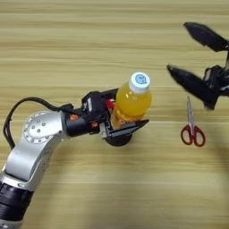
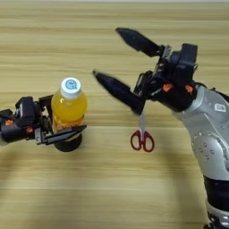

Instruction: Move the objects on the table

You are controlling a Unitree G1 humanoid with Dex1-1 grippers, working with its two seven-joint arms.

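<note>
**Left end effector clamped on bottle, right one spread above scissors**

Your left arm comes in from the lower left, elbow bent, forearm running roughly level toward picture right. Its left end effector [image 1: 123, 117] is clenched on the orange drink bottle [image 1: 131, 105], one black finger in front of the bottle's lower part. The bottle stands near upright, long axis vertical, white cap [image 1: 140, 82] up and leaning slightly right. A dark round shape [image 1: 118, 139] sits just under the bottle and fingers; you can't tell from here what it is.

Your right arm enters from the lower right, wrist bent toward picture left. The right end effector [image 2: 117, 56] is released, fingers spread wide, holding nothing, lower finger over the scissors' blade tips.

The scissors [image 2: 142, 134] lie flat on the desk [image 2: 112, 188], right of the bottle, red handles nearest you, blades pointing away.
</note>
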